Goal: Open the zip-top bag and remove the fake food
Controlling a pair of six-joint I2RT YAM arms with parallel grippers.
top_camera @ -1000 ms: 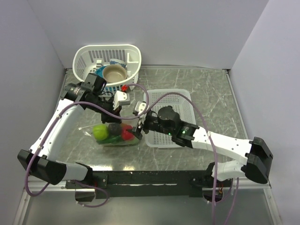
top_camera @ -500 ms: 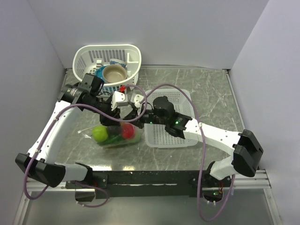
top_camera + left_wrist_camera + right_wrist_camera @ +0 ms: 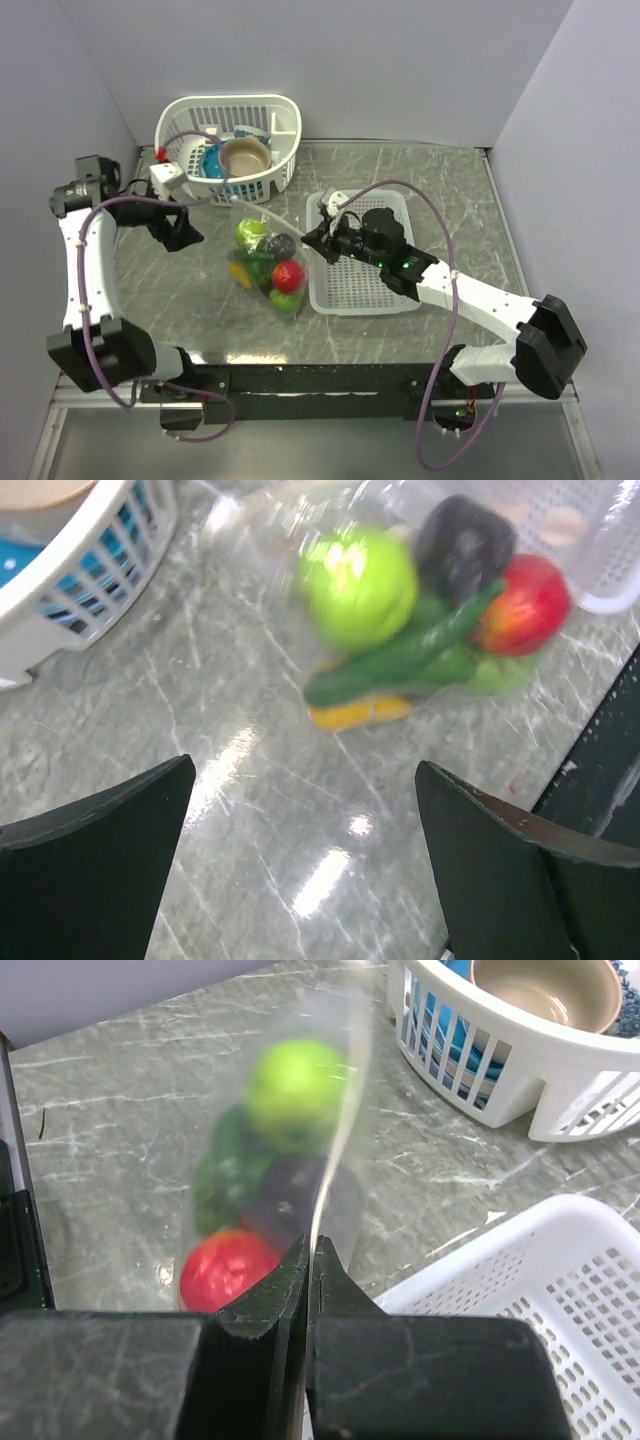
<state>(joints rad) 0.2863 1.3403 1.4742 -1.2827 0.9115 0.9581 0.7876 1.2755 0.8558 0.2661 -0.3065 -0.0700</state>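
Centre frame above the grey bench (image 3: pixel 440 200), the zip-top bag (image 3: pixel 266 268) is hanging beside the white mesh tray (image 3: pixel 365 290). The right gripper (image 3: pixel 318 233) is pinching its upper edge, fingers pressed together on the clear film. At upper left, the left gripper (image 3: pixel 305 770) is hovering spread and empty. The fake food (image 3: pixel 288 276) is sitting inside the bag, so removal is judged not yet begun. Whether the bag's top is open cannot be told, and blur is smearing it in both wrist views.
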